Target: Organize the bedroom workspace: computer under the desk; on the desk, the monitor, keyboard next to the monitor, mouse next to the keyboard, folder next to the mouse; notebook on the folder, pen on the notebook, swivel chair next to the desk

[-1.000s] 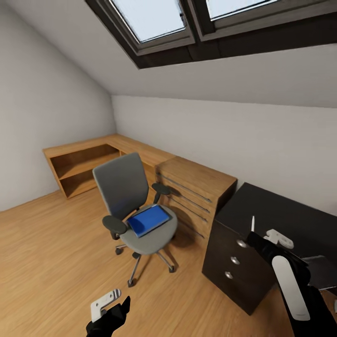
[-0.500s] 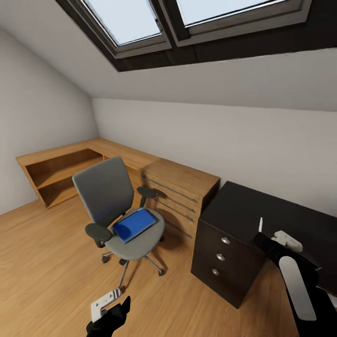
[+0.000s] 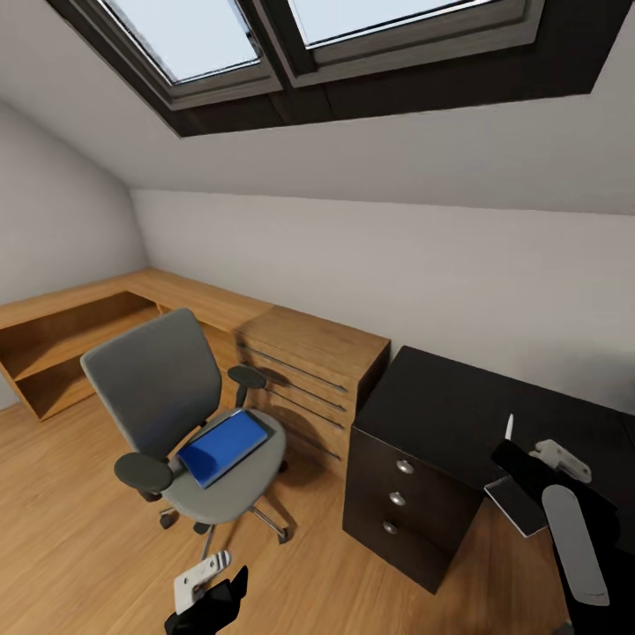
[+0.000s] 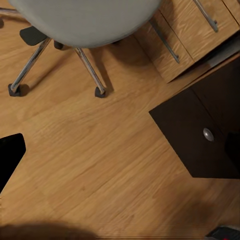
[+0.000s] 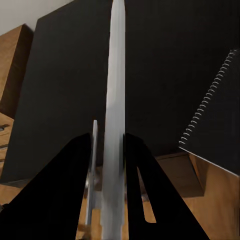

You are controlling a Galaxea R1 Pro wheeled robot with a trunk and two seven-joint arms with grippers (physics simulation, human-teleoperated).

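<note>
Attic bedroom, black desk point(image 3: 459, 406), right pincer point(image 5: 107, 165) pinching upright pen point(image 5: 116, 100), notebook point(image 5: 217, 125) just beside

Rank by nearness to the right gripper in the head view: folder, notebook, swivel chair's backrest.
From the right gripper, which holds the pen:
1. notebook, just below it at the desk's edge.
2. folder, on the chair seat, leftward.
3. swivel chair's backrest, farther left.

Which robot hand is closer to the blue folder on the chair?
The left. The left gripper hangs low over the floor just in front of the swivel chair holding the folder. The right gripper is off at the desk, gripping the pen.
</note>
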